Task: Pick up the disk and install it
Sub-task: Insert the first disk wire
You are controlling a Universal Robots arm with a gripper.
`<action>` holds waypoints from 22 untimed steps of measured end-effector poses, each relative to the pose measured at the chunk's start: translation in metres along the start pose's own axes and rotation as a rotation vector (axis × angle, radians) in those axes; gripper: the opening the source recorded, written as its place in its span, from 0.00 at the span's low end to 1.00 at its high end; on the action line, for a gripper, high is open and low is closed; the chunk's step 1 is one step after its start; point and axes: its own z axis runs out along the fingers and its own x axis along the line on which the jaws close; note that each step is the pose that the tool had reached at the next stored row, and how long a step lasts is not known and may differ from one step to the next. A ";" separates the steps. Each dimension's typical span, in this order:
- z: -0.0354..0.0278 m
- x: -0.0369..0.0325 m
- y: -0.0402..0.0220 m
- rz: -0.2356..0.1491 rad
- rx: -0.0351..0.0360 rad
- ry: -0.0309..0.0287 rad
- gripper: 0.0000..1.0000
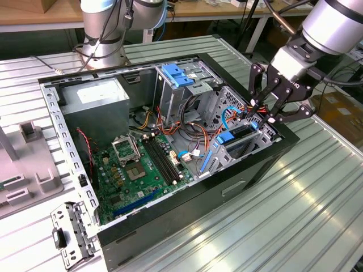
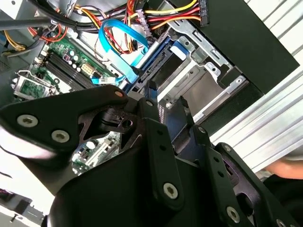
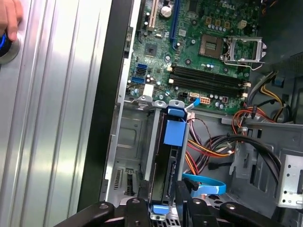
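- We see the disk (image 3: 166, 170) standing on its long edge, not flat; the narrow side faces the first wrist view.
- We mark its body as dark metal, framed by blue plastic rails, with a broad blue tab on the upward edge and blue clips at both ends.
- We place it inside the grey metal drive cage (image 3: 129, 137), up against one cage wall.
- One end points towards the green motherboard (image 3: 199, 61).
- In the exterior view the disk (image 1: 237, 135) sits in the case corner at the exterior view's right and looks slightly tilted.
- We can't tell if it's fully seated.
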 end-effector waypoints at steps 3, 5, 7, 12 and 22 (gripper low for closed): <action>0.0000 0.0000 0.0000 -0.030 -0.0030 0.0003 0.36; 0.0000 0.0000 0.0000 -0.046 -0.0045 0.0005 0.36; 0.0000 0.0000 0.0000 -0.067 -0.0065 0.0007 0.36; -0.0001 0.0000 0.0000 -0.117 -0.0115 0.0013 0.36; 0.0000 0.0000 0.0000 -0.221 -0.0215 0.0023 0.36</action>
